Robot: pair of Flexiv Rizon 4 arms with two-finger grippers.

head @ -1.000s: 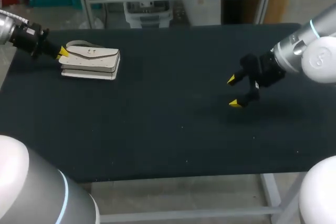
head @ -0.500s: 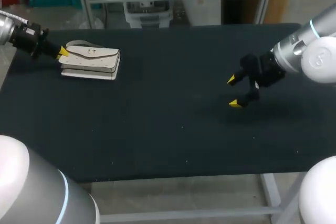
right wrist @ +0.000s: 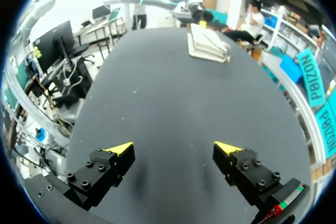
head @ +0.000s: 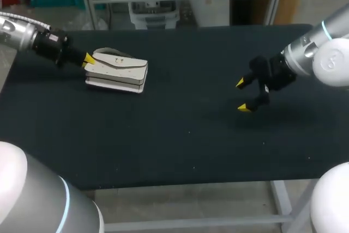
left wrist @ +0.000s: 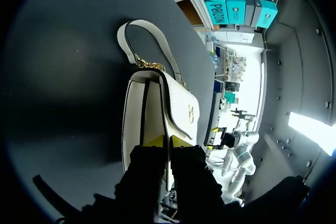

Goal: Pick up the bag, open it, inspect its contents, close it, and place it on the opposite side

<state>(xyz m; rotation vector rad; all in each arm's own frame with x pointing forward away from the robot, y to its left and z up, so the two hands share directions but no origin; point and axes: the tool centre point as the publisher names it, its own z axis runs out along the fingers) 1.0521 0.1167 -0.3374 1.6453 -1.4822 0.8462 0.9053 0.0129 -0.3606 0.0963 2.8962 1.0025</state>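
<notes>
1. Left gripper (head: 88, 60) – comes in from the left edge and sits at the left end of the white handbag (head: 117, 69), a flat leather-look bag with a front flap, on the left half of the black table top (head: 180, 135). From the wrist (left wrist: 168, 141) the two yellow fingers stand nearly together, clamped on the near edge of the handbag (left wrist: 181, 108), one on each side of the flap line.
2. The handbag runs straight ahead of that claw. The small gold clasp (left wrist: 190, 113) is on the flap; the gold chain link (left wrist: 147, 65) and the looped white strap (left wrist: 126, 35) are at the far end.
3. Hard to make out: the head view shows only one yellow tip, the other hidden against the bag. The fingers cover the near end, so how much of it is pinched is unclear, nor can I tell if that end is off the table.
4. Right gripper (head: 242, 95) – on the right half, well apart from the bag, fingers spread wide over bare table with nothing between them (right wrist: 173, 149).
5. From the right wrist the handbag (right wrist: 208, 42) is far ahead and small; clasp not discernible.
</notes>
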